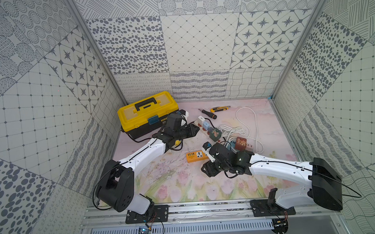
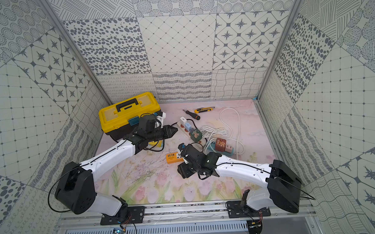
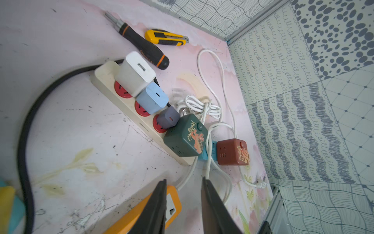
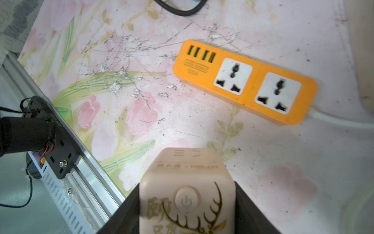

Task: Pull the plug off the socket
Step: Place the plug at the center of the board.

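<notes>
Pink, flower-printed worktop (image 1: 174, 184) fills the floor of the booth in both top views, with a yellow-and-black plastic toolbox (image 1: 147, 110) at its far left corner. Beside the toolbox the left gripper (image 1: 195, 130) hangs by the end of a long cream power strip with red sockets (image 2: 181, 126); whether its jaws are parted is unclear from up here. Near the worktop's middle lies an orange plastic power strip (image 1: 196, 157), and the right gripper (image 1: 207, 169) sits just on its near side, its load hidden there. From the left wrist, the left gripper's two black fingers (image 3: 155, 206) stand apart with nothing between them, pointing past the orange strip's end toward the cream strip, which carries a white charger block (image 3: 135, 74), a pale blue charger (image 3: 152, 99), a small grey charger (image 3: 168, 117) and a dark green cube adapter (image 3: 186, 135). From the right wrist, the right gripper is clamped on a cream cube-shaped plug (image 4: 186, 172) with a gold antler drawing, one black finger against each side. The plug is out of the socket: both white outlets of the orange strip are bare, and the cube is held apart from it, on its near side.
</notes>
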You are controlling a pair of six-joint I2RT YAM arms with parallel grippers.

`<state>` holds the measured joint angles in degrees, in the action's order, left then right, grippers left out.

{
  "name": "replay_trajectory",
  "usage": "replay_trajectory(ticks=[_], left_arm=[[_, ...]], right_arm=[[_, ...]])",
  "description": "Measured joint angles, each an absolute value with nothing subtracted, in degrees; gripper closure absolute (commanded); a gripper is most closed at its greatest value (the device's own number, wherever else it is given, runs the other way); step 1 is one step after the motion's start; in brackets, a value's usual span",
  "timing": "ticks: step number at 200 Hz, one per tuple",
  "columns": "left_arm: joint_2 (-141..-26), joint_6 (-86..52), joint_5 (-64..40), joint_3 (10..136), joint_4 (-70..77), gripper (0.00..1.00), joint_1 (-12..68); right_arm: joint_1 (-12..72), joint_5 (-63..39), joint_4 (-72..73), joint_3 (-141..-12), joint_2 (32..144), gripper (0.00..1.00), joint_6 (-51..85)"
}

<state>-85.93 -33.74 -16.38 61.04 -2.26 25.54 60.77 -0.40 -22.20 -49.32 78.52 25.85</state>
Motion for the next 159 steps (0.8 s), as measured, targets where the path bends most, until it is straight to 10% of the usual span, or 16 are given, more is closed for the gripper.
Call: replay_trajectory(ticks=[90,159], left_arm=[[-78.3,-33.3,-1.0,60.5,-16.8,0.36,22.8],[-78.1,-38.3,10.7,60.1,-24.2,0.24,22.8]], right_arm=[[66.8,3.3,3.9,-42.2,87.0,0.62,16.0],[67.9,5.7,14.0,-34.6,86.3,0.23,14.3]])
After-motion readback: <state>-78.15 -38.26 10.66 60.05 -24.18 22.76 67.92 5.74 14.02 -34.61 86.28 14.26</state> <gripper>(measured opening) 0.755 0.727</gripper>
